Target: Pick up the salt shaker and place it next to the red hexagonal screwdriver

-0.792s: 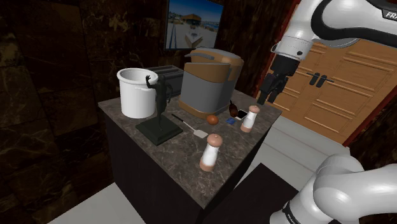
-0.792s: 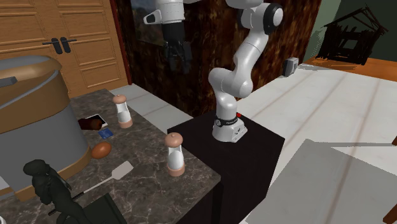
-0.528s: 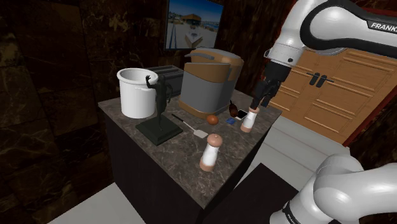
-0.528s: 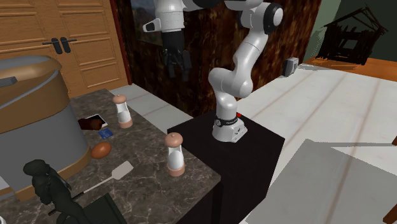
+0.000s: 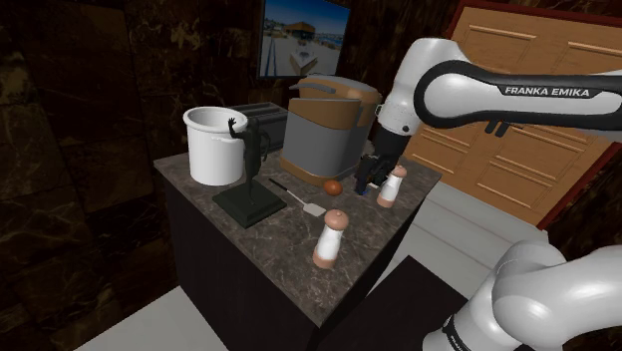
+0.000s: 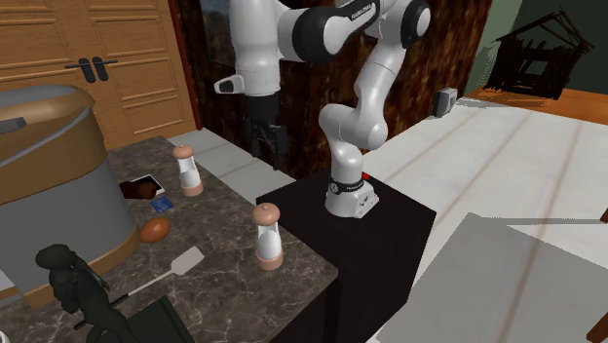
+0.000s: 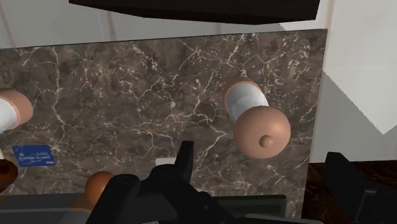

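Observation:
Two alike shakers with white bodies and tan caps stand on the dark marble counter (image 5: 379, 224). One (image 5: 393, 185) (image 6: 186, 171) (image 7: 7, 111) stands near the far end, the other (image 5: 330, 239) (image 6: 267, 236) (image 7: 257, 121) near the front edge. A dark red screwdriver handle (image 6: 146, 192) lies by a phone (image 6: 139, 182) and a blue card (image 6: 163, 204) (image 7: 33, 154), close to the far shaker. My gripper (image 5: 367, 182) (image 6: 266, 146) hovers open above the counter between the shakers, holding nothing. The wrist view looks straight down on the nearer shaker's cap.
A brown egg-shaped thing (image 5: 333, 186) (image 6: 155, 230), a white spatula (image 5: 299, 199) (image 6: 180, 261), a black figurine on a base (image 5: 250, 165), a white pot (image 5: 215, 146) and a big brown-lidded appliance (image 5: 324, 125) crowd the counter. The black stand (image 6: 380, 219) adjoins it.
The arm has swung down and toward the shoulder view's left, bringing the gripper from beside the wooden doors to low over the counter. The fingers stayed open. Nothing on the counter moved.

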You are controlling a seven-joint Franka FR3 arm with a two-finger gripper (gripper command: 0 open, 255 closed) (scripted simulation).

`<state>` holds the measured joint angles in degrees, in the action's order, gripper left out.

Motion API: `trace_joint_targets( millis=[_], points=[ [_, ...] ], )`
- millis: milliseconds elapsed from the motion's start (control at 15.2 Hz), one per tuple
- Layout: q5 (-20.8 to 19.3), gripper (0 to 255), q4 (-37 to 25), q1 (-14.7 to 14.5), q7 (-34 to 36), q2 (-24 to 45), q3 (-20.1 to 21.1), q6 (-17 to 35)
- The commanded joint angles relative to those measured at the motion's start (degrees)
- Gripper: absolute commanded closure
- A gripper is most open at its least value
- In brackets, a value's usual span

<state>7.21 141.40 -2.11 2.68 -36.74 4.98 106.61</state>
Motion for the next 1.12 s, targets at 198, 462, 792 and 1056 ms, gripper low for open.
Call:
trace_joint_targets(
  millis=[198, 462, 792, 1056],
  points=[
    [-0.74, 0, 2.07, -0.69, 2.45, 7.79, 4.19, 11.45],
    [-1.81, 0, 2.75, -0.71, 3.98, 12.65, 6.17, 17.59],
    [-1.86, 0, 4.95, -0.65, 4.12, 14.86, 6.55, 21.98],
    [-1.89, 0, 5.57, -0.62, 4.18, 15.64, 6.68, 23.38]
  ],
)
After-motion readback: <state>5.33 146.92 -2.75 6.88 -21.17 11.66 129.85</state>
